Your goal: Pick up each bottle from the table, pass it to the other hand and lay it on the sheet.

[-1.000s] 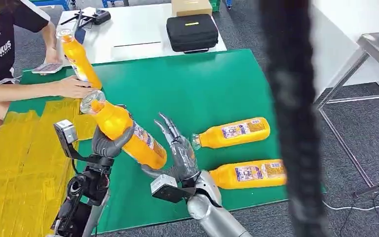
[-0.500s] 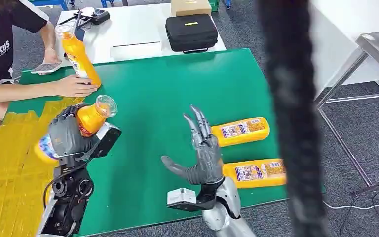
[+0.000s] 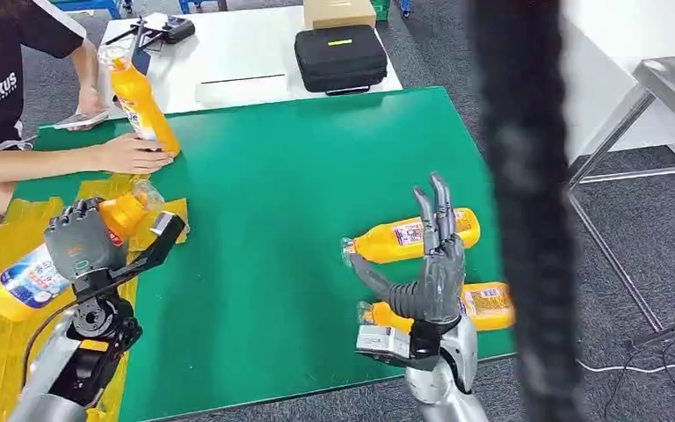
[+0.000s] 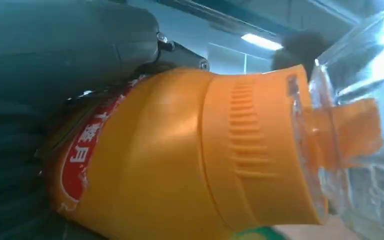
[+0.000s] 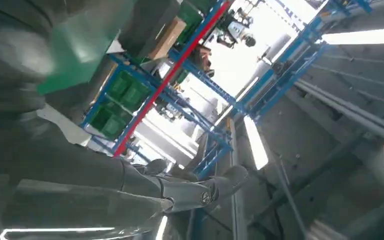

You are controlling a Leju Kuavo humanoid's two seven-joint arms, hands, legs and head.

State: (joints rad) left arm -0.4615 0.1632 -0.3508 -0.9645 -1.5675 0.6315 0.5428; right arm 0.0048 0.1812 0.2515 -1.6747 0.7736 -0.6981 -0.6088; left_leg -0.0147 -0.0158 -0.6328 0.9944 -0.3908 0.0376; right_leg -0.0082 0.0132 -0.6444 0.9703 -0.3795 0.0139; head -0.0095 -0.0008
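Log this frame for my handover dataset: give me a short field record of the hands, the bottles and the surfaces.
left hand: grips an orange bottle just below its neck, cap toward the green mat, above the yellow sheet
right hand: holds nothing, fingers spread and pointing up, over the green mat
bottles on mat: two lying on their sides by the right hand, far one, near one
person's hand: holds another bottle upright at the mat's far left corner

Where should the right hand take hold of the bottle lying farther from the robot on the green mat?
Grip the far bottle at its labelled middle, coming from above across its width: it lies flat, cap toward the left, and the right hand hovers open nearby.
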